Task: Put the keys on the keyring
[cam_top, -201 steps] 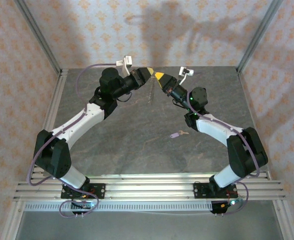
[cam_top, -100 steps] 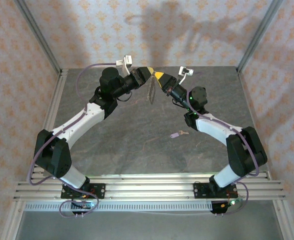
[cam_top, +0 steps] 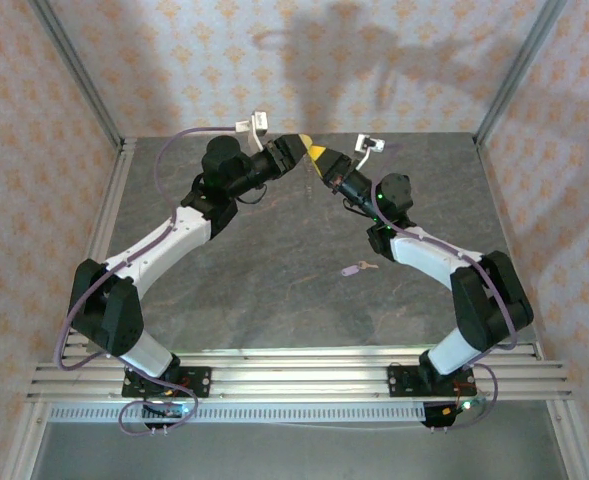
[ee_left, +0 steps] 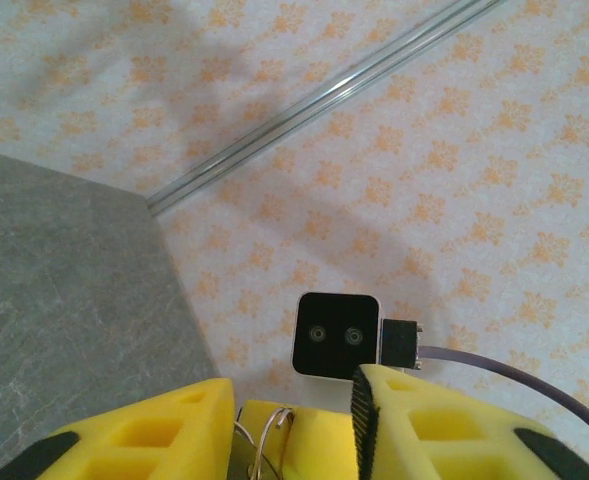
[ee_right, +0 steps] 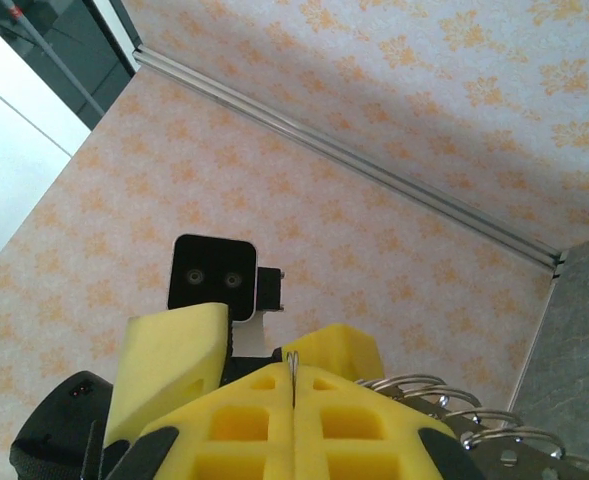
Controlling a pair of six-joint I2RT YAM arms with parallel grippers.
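a grey, stone-veined table top (cam_top: 274, 300) lies inside a booth of pale walls (cam_top: 394, 90) printed with small orange floral motifs, and soft shadows (cam_top: 304, 40) fall across the back one. at the far corners stand a slanted aluminium left post (cam_top: 74, 70) and a right post (cam_top: 519, 65). a slotted side rail (cam_top: 109, 215) runs along the table's left side. parallel aluminium rails (cam_top: 294, 365) cross its near edge, with a perforated white strip (cam_top: 294, 412) just in front. in the right wrist view a dark pane (ee_right: 54, 35) and a white panel (ee_right: 14, 170) sit at the upper left.
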